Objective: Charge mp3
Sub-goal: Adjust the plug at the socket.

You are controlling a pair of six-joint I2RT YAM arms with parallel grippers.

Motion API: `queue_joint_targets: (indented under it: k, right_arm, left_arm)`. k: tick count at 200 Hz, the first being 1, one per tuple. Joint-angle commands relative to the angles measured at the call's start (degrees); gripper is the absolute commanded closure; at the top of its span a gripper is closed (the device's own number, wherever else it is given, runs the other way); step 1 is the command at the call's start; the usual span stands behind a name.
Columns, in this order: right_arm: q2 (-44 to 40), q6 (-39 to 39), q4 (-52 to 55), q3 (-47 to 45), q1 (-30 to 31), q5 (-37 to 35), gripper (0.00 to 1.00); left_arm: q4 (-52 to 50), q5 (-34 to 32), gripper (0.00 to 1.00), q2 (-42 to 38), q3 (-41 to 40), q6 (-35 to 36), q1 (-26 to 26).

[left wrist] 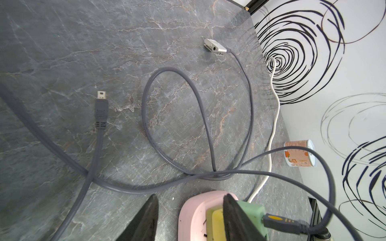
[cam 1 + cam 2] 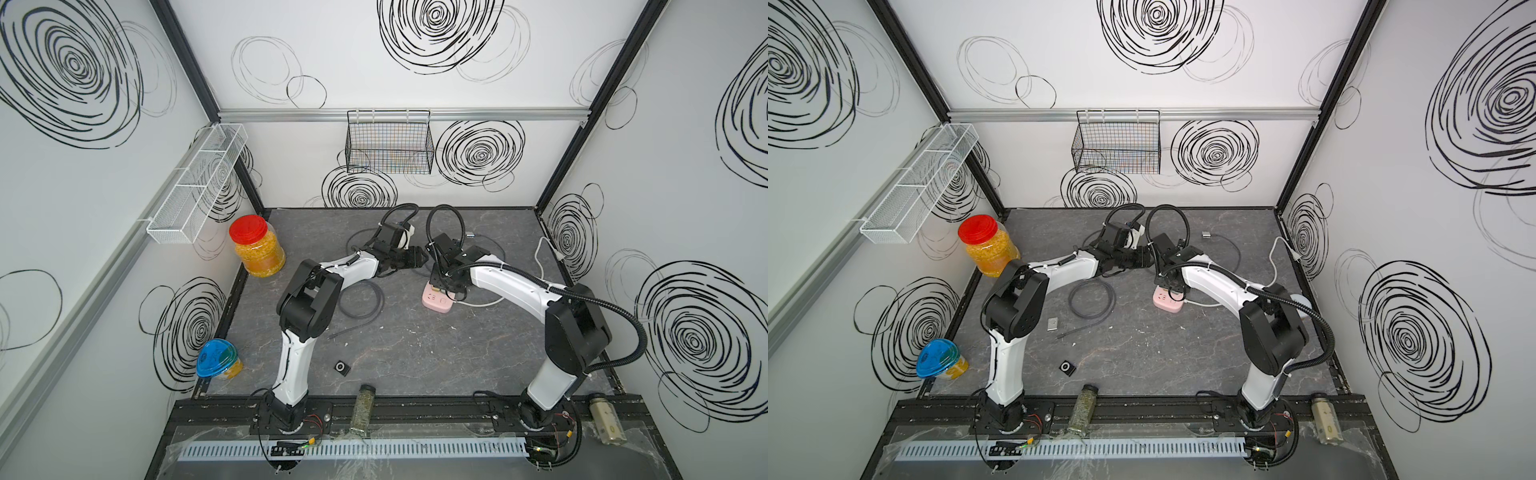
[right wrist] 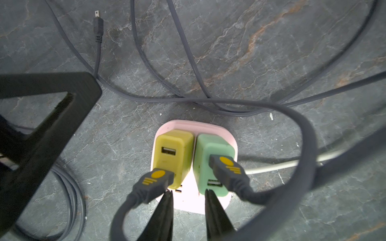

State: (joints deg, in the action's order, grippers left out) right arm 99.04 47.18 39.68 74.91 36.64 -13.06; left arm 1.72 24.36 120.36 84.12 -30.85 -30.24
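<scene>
A pink power strip (image 2: 436, 302) lies mid-table with a yellow charger (image 3: 173, 150) and a green charger (image 3: 213, 164) plugged in, and a grey USB plug sits in each. One grey cable runs to a silver mp3 player (image 1: 215, 47) near the back. Another cable ends in a free mini plug (image 1: 101, 104) on the table. A black mp3 player (image 2: 341, 368) lies near the front. My left gripper (image 1: 190, 196) is open, straddling the strip's edge and the yellow charger. My right gripper (image 3: 188, 191) hovers over the strip below the chargers, its jaws narrow with nothing between them.
A red-lidded jar (image 2: 257, 249) and a blue-lidded tub (image 2: 218, 363) stand at the left wall. A spice jar (image 2: 363, 409) and a bottle (image 2: 606, 417) lie on the front rail. A coiled cable (image 2: 361, 301) lies left of the strip, whose white cord (image 2: 540, 257) runs right. A small can (image 1: 298, 153) stands by the right wall.
</scene>
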Motion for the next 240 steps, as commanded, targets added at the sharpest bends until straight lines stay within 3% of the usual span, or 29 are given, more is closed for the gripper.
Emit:
queue_joint_targets:
  k: [1,94,159,240]
  right_arm:
    - [0.2,-1.2,-1.8,-1.2,-0.8,0.8,0.71]
    - [2.7,-3.2,-2.5,-2.5,-2.0,1.0,0.74]
    - [3.7,-3.6,-3.2,-5.2,-2.2,3.4,0.84]
    - [2.0,-2.4,-5.8,-11.4,-2.4,5.4,0.89]
  left_arm:
    - [-0.2,0.0,0.47,1.3,2.1,0.7,-0.5]
    - [-1.5,0.3,0.47,3.5,4.6,0.3,-1.7]
    - [-2.5,0.8,0.49,4.0,5.6,0.3,-2.4]
    - [-6.5,4.2,0.57,4.3,5.5,3.2,-4.8]
